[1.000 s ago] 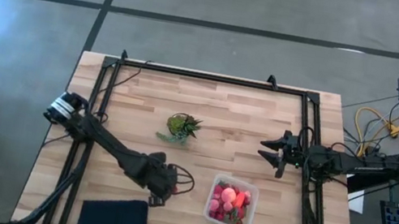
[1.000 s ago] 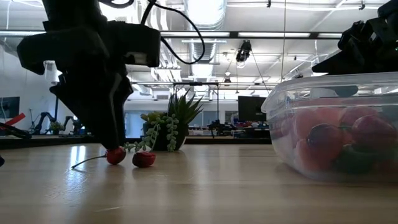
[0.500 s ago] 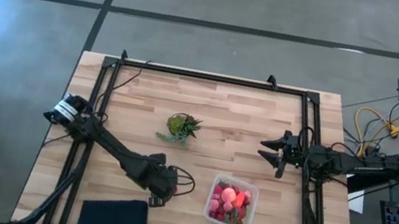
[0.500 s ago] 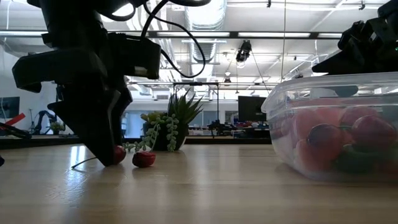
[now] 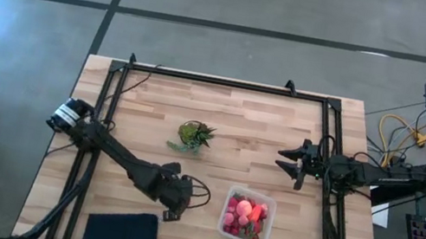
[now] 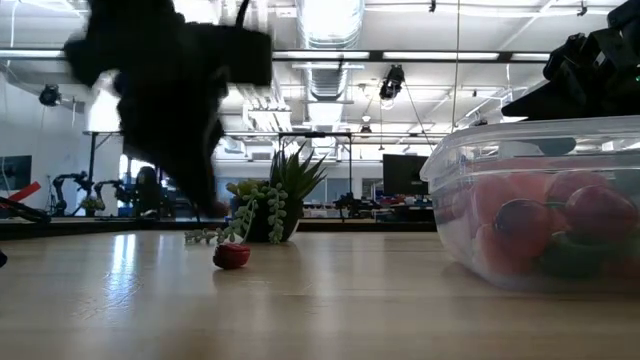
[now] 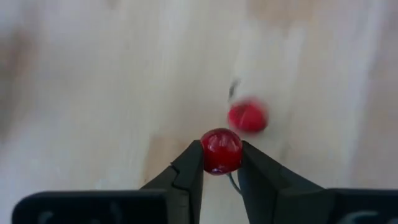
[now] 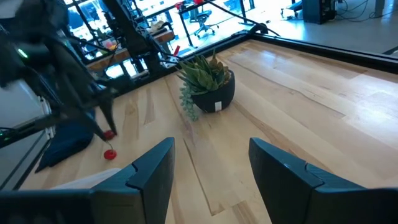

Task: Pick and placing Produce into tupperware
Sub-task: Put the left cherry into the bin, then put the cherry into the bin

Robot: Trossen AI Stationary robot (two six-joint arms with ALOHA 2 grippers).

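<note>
Left hand (image 7: 220,163) clamps red berry (image 7: 221,150), mid-table, clear of tupperware (image 5: 248,217).

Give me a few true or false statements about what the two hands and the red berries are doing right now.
1. The left hand is shut on a red berry. True.
2. No berry is left on the table. False: one loose berry lies on the wood.
3. The right hand reaches into the tupperware. False: it waits apart from it, open and empty.
4. The tupperware already holds produce. True.
</note>
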